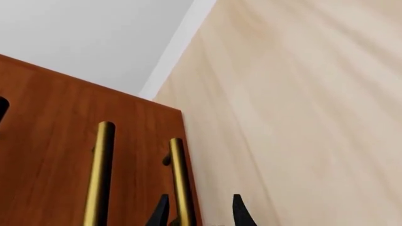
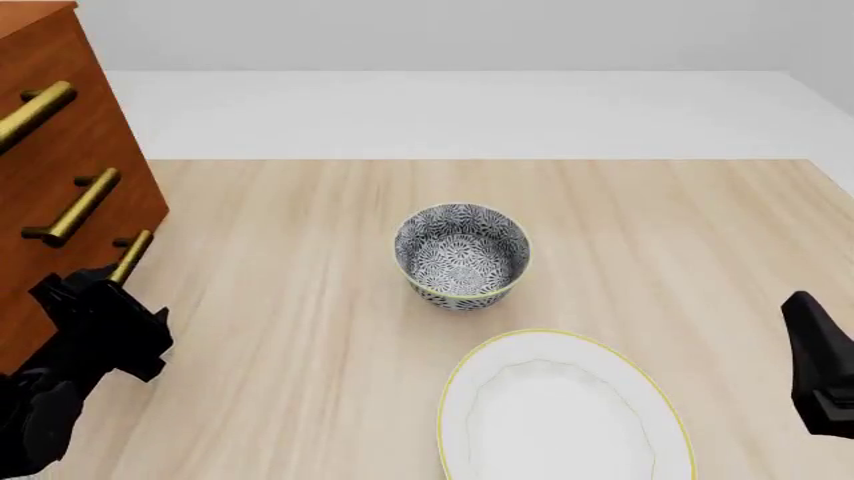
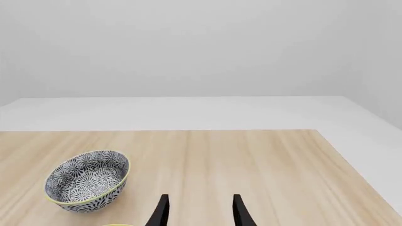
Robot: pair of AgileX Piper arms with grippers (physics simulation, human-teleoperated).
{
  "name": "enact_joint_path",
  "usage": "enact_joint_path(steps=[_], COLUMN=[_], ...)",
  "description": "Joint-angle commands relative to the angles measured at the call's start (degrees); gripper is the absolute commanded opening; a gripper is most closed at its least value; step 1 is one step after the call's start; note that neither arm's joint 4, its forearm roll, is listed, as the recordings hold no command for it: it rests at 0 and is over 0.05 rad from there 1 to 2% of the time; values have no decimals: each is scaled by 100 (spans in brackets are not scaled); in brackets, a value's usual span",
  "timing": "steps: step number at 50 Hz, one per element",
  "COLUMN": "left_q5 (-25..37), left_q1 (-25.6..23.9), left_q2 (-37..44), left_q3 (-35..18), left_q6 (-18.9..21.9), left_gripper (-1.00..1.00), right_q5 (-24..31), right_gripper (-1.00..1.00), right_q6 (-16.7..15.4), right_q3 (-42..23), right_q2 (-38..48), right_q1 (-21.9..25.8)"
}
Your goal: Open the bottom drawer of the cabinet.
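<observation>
The reddish-brown cabinet (image 2: 60, 90) stands at the table's left edge with three brass handles. The bottom drawer (image 2: 83, 262) carries the lowest handle (image 2: 130, 257) and its front looks flush with the cabinet. My left gripper (image 2: 96, 300) is right at that handle. In the left wrist view the left gripper (image 1: 201, 214) is open, and the bottom handle (image 1: 180, 183) runs between the fingertips, close to one finger (image 1: 160, 212). Whether a finger touches the handle is unclear. The middle drawer's handle (image 1: 100, 174) lies beside it. My right gripper (image 3: 199, 212) is open and holds nothing, low at the right (image 2: 817, 355).
A patterned bowl (image 2: 462, 254) sits mid-table, also seen in the right wrist view (image 3: 88, 180). A white plate with a yellow rim (image 2: 561, 410) lies nearer the front. The light wooden table (image 2: 294, 330) ends at a far edge beyond the bowl.
</observation>
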Motion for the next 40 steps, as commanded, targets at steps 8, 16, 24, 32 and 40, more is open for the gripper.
enact_joint_path(steps=[8,16,24,32,40], left_q5=[0,0,0,0,0], left_q1=[128,197,263,338,394], left_q2=[186,289,394,488,545], left_q3=[-131,-196,-252,-299,-321], left_q6=[42,63,99,109,139], left_gripper=[100,100,100,100,100], right_q5=[1,0,1,1,0], right_gripper=[100,100,100,100,100], right_q6=[0,1,0,0,-1], right_q3=[0,0,0,0,0], right_q2=[-2,0,-2,-1,0], right_q1=[0,-1,-1,1,-1])
